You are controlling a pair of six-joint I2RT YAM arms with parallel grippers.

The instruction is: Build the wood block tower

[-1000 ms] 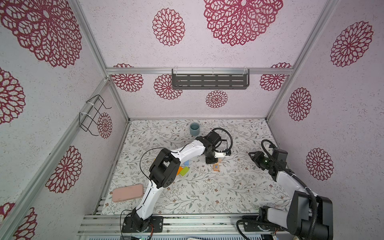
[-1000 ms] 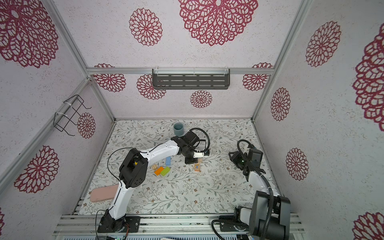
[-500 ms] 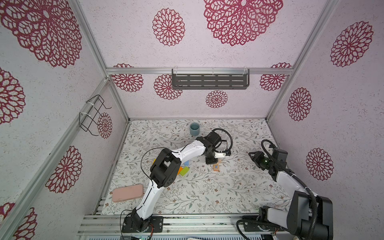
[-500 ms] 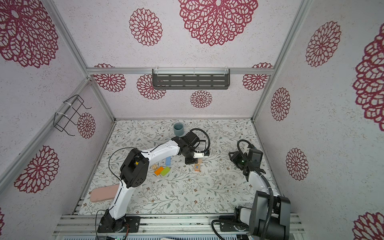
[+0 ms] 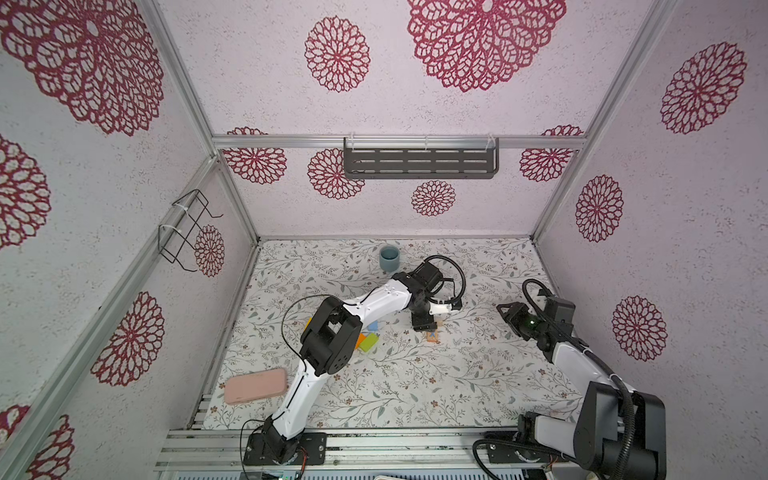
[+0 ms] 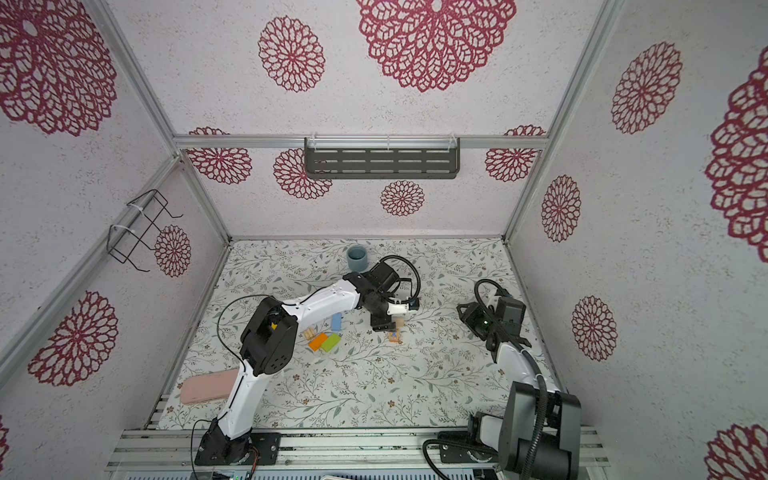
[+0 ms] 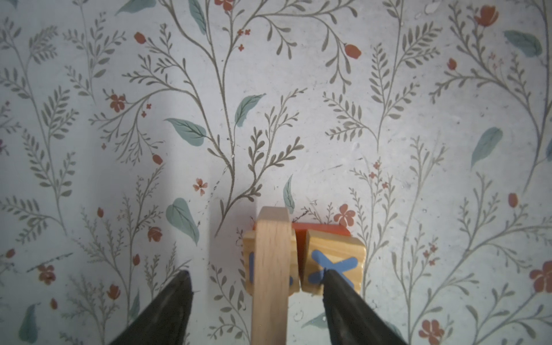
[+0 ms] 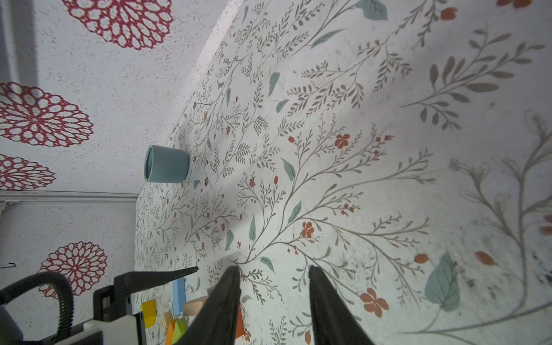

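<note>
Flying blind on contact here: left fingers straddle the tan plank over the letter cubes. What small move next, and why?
Probably lift the left gripper straight up. Its jaws stand open either side of the tan plank, which seems to rest on a letter cube. One fingertip hangs close by the X cube, so moving sideways risks a knock.

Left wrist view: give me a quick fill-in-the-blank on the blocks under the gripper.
___ letter cubes sit side by side.
The one not covered by the plank bears a blue ___.
The block behind them is ___.
The left gripper stands ___, a finger on either side of the plank.
Missing words: two; X; red; open.
</note>
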